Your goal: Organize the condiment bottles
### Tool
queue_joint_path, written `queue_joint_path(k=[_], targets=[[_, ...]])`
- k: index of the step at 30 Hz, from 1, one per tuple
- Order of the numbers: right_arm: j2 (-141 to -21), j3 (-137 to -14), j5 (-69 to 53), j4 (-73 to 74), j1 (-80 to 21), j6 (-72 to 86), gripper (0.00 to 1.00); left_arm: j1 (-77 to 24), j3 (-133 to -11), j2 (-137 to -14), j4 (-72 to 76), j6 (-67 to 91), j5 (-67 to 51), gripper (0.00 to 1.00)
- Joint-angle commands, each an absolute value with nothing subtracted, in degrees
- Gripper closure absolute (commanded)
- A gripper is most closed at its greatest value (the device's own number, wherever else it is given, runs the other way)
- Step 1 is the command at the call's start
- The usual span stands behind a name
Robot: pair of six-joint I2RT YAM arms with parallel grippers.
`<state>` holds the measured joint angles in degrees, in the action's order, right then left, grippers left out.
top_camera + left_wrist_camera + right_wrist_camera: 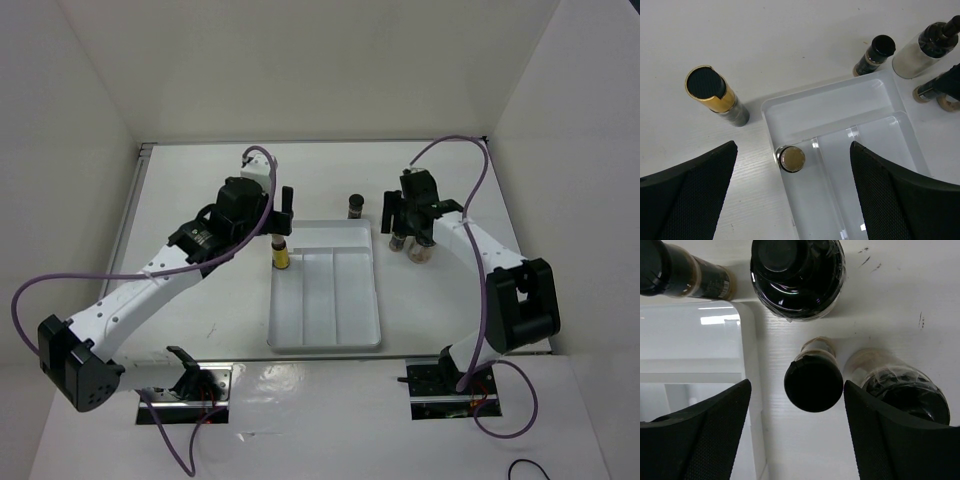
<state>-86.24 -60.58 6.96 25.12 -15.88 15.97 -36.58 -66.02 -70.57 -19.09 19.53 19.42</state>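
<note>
We see the left fingers (695,195) spread wide and holding nothing. The tan-capped slim bottle (791,158) stands untouched between them, in the leftmost long compartment of the white tray (840,107). The right fingers (700,435) are also spread, straddling a small dark jar (813,382) on the tabletop (890,305) beside the tray, without gripping it.

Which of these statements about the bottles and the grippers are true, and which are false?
1. One slim bottle stands inside the white tray. True.
2. The left gripper is shut on that bottle. False: it is open above it and holds nothing.
3. The gold-rimmed bottle stands in the tray. False: it is on the table, outside the tray.
4. The right gripper has a small dark-capped jar between its fingers. True.
</note>
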Motion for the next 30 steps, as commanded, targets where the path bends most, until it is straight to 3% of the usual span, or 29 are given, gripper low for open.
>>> queue_joint_path(k=[1, 6, 7, 9, 13, 20, 30], targets=[[-88.24, -61.79, 9.05, 26.02, -16.35, 16.61, 0.24, -36.83, -67.5, -69.08, -18.19, 18.63, 21.09, 0.01], [-88.86, -62.31, 10.11, 26.54, -16.35, 17.14, 0.42, -35.6, -67.5, -67.85, -18.19, 18.63, 20.48, 0.01], [-88.86, -62.31, 10.11, 27.07, -16.35, 17.14, 0.51, -35.6, -67.5, -67.16, -18.19, 18.63, 19.96, 0.01], [-88.86, -62.84, 10.11, 27.07, -16.35, 17.14, 0.57, -34.89, -66.28, -66.54, -17.06, 18.63, 19.95, 0.01], [-88.16, -63.98, 10.11, 28.3, -17.4, 17.66, 0.81, -33.14, -65.65, -67.06, -16.44, 19.77, 20.47, 0.01], [-82.11, -68.73, 8.18, 33.04, -20.03, 17.67, 0.9, -28.58, -64.43, -69.52, -15.74, 24.51, 26.98, 0.01], [-77.87, -72.07, 0.09, 32.43, -28.64, 20.83, 0.94, -20.4, -63.1, -75.76, -10.81, 21.36, 19.86, 0.01]])
